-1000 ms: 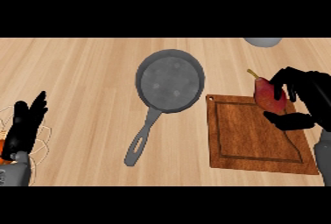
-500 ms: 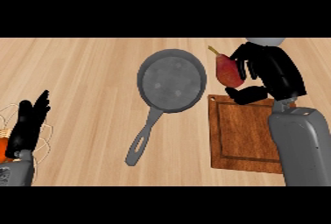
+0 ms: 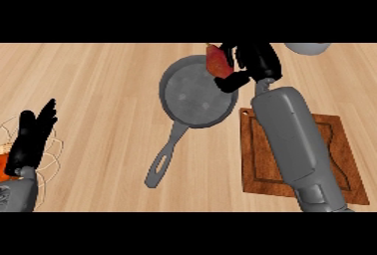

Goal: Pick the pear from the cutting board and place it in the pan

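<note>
A red pear (image 3: 218,62) hangs in my right hand (image 3: 253,62), whose fingers and thumb curl round it above the far right rim of the grey pan (image 3: 195,94). The pan lies mid-counter with its long handle (image 3: 163,157) running down-left. My grey right forearm crosses the wooden cutting board (image 3: 331,149), which lies at the right and carries nothing that I can see. My left hand (image 3: 33,137) rests open at the left edge, fingers up.
A grey bowl (image 3: 307,47) is cut off at the top right, just past my right hand. A wire basket (image 3: 18,158) with something orange in it sits at the left edge behind my left hand. Bare wooden counter surrounds the pan.
My right hand has carried the pear up and left, from over the cutting board to above the pan's far right rim. The left hand has hardly moved.
</note>
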`<state>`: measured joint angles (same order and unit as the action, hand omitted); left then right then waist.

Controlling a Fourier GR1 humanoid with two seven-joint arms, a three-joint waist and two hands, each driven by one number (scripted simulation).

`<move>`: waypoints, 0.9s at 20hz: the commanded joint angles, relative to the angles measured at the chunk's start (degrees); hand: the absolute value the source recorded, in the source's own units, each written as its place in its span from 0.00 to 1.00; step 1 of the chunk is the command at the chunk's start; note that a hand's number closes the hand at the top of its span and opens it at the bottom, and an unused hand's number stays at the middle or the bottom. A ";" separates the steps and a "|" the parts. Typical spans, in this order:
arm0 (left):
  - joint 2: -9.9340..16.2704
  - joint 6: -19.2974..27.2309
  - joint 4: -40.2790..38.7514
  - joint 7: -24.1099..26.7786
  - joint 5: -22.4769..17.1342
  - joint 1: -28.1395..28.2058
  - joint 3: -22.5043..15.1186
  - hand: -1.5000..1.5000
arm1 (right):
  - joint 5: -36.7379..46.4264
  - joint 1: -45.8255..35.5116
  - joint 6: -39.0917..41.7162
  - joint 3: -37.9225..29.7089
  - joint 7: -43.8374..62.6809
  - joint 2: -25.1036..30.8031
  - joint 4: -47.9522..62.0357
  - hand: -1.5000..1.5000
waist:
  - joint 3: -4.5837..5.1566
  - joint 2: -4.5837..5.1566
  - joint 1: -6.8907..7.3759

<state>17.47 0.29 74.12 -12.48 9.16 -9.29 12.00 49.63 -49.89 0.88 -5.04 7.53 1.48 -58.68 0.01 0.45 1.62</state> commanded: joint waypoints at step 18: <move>-1.99 -1.48 0.68 -2.34 1.02 -5.29 -3.67 0.50 | -17.86 -14.50 -16.67 -2.71 -15.46 -1.48 45.41 0.00 | -0.12 1.85 6.13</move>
<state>15.93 -0.87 74.90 -14.29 9.95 -13.22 9.18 35.24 -63.03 -15.83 -7.69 -5.73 0.02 -17.72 -0.09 2.02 6.54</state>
